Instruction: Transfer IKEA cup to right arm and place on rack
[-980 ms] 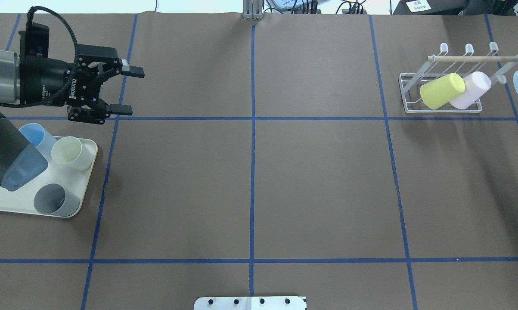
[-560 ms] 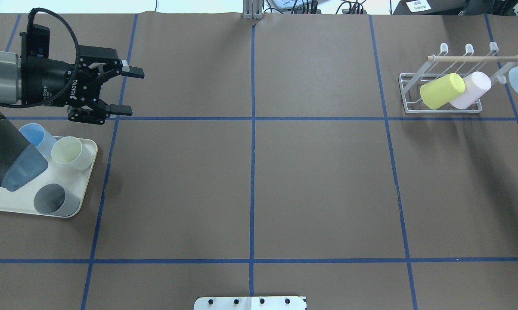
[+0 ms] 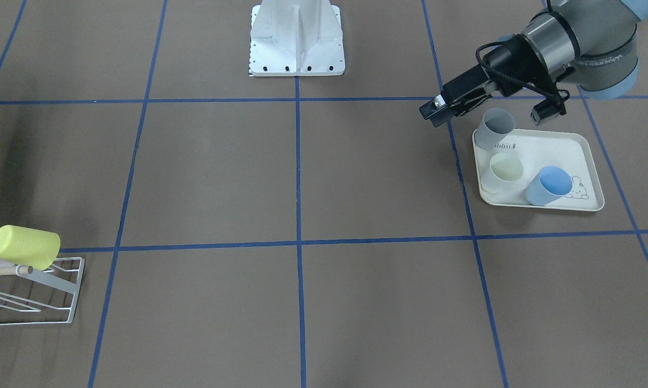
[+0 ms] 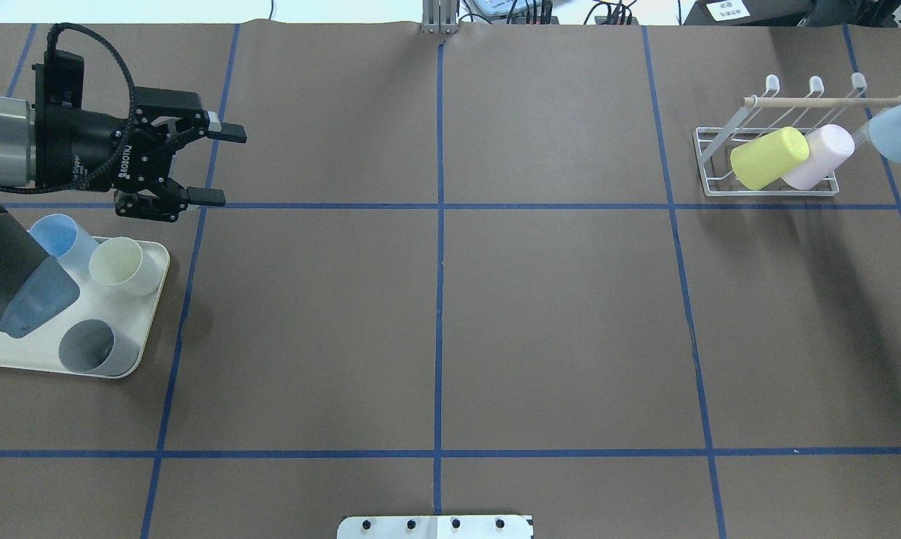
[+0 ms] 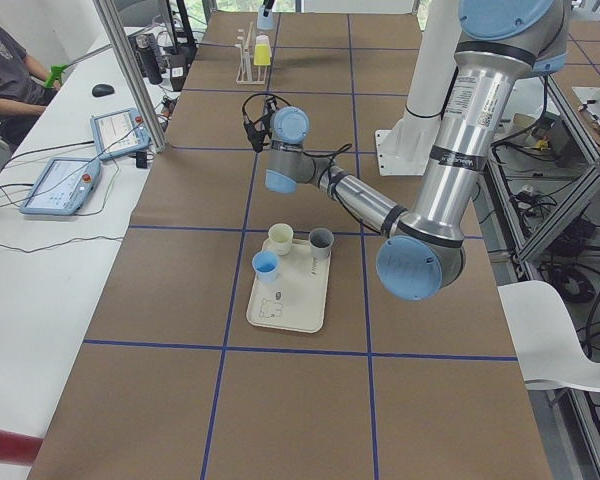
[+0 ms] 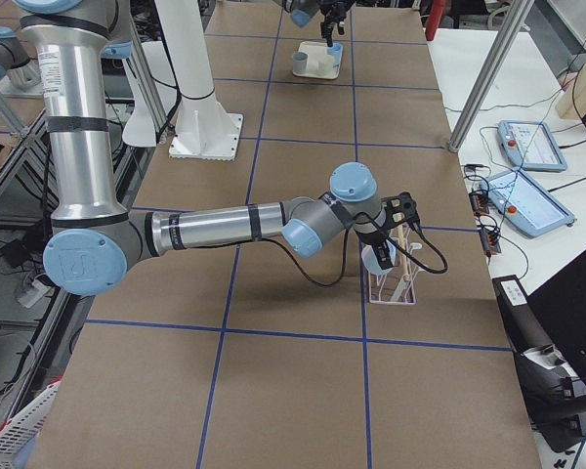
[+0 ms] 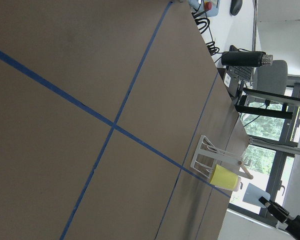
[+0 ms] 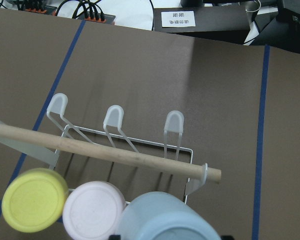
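Nearest the right wrist camera, the pale blue plastic cup (image 8: 165, 220) hangs tilted over the near right end of the low white wire rack (image 4: 772, 193), just beside the pale pink plastic cup (image 8: 95, 210). That cup and the yellow plastic cup (image 8: 35, 200) to its left already lie on their slanted prongs. Beyond them runs the pale wooden dowel rod (image 8: 110, 150), and farther on rises the free right-hand prong (image 8: 173, 122). The gap is narrow, so the likely risk is that the cup comes down off line. Its rim could then catch the dowel or nudge the pink cup, and the light rack might slide on the brown paper-covered table (image 4: 555, 314). Let go too early, the cup could roll off the right end. The right gripper (image 8: 168, 232) appears clenched on the blue cup, though only the dark tips of its fingers show at the wrist view's lower edge. Well apart on the far left, the left gripper (image 4: 222, 166) hovers with its jaws spread wide, grasping nothing and touching nothing. It sits just beyond the cream plastic tray (image 4: 46, 352), which carries three upright cups.
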Action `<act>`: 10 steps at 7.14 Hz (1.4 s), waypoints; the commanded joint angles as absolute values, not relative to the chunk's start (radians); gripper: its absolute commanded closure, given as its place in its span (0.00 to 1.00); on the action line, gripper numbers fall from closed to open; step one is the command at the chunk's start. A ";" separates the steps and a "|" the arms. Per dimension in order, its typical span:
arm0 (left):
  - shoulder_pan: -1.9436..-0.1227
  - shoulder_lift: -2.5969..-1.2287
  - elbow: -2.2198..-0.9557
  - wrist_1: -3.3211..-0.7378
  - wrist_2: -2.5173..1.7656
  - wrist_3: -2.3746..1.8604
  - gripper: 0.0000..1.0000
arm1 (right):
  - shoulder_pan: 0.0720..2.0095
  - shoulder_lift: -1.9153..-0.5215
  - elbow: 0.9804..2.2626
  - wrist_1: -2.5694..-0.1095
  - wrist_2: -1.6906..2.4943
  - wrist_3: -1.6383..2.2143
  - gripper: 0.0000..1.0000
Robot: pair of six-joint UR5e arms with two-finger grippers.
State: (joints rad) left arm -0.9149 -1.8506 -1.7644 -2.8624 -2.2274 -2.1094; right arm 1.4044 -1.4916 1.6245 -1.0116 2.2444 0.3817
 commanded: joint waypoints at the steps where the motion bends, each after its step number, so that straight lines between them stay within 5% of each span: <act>1: -0.913 -1.850 -1.766 -2.862 -2.227 -2.109 0.00 | 1.402 -1.471 1.591 -1.012 2.238 0.371 0.63; 7: -0.913 -1.850 -1.766 -2.862 -2.227 -2.109 0.00 | 1.374 -1.465 1.562 -1.011 2.235 0.371 0.63; 10: -0.913 -1.850 -1.767 -2.862 -2.227 -2.109 0.00 | 1.370 -1.463 1.562 -1.009 2.237 0.371 0.50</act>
